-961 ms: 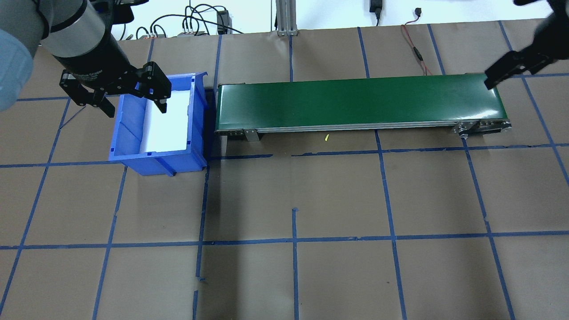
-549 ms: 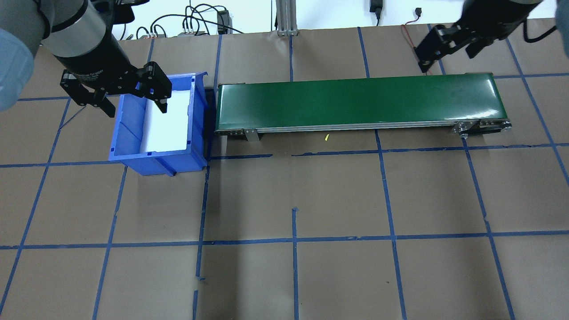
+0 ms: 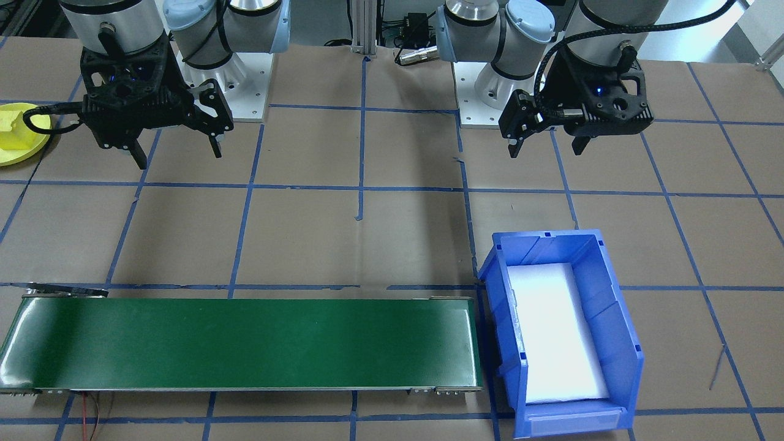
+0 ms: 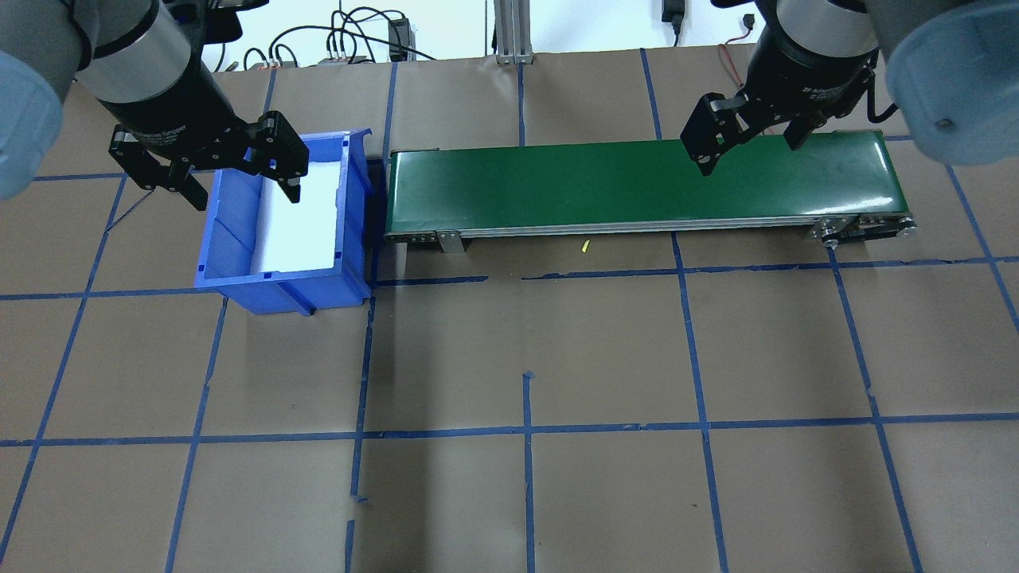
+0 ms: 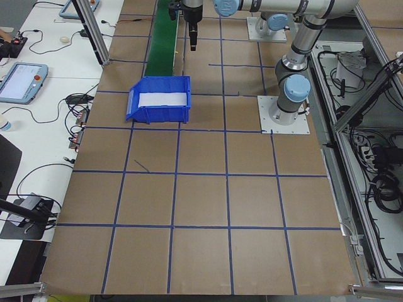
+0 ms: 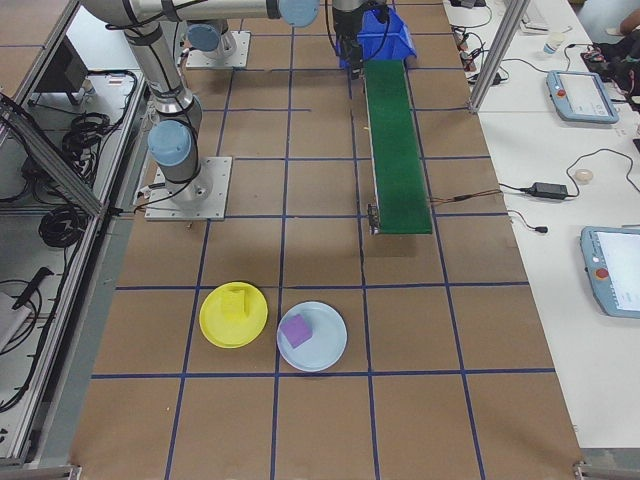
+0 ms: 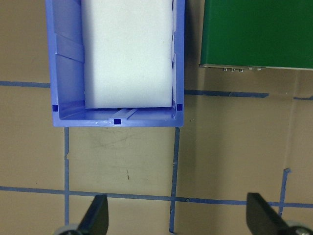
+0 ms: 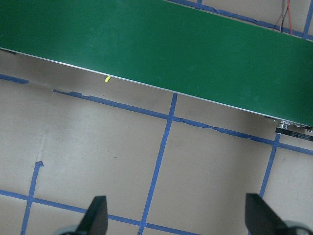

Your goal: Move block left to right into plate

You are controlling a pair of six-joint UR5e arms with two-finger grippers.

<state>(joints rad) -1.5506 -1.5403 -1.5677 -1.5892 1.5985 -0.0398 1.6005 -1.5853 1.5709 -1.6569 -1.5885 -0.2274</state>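
Note:
The yellow plate (image 6: 233,315) lies on the table at the robot's right end and carries a yellow block (image 6: 232,300); the front view catches the plate (image 3: 18,150) at its left edge. My right gripper (image 4: 750,153) hangs open and empty over the bare table beside the green conveyor belt (image 4: 637,179), and it also shows in the front view (image 3: 177,156). My left gripper (image 4: 243,187) hovers open and empty by the blue bin (image 4: 231,231), likewise seen from the front (image 3: 547,147). Each wrist view shows only two spread fingertips with nothing between them.
The blue bin (image 3: 606,312) holds a white foam liner. Beside the yellow plate lies a light-blue plate (image 6: 325,350) with a purple block (image 6: 296,330). A tiny yellow scrap (image 4: 585,247) lies in front of the belt. Blue tape lines grid the brown table.
My right gripper has swung in from the far right edge leftward to above the bare table beside the belt. The left gripper has stayed where it was.

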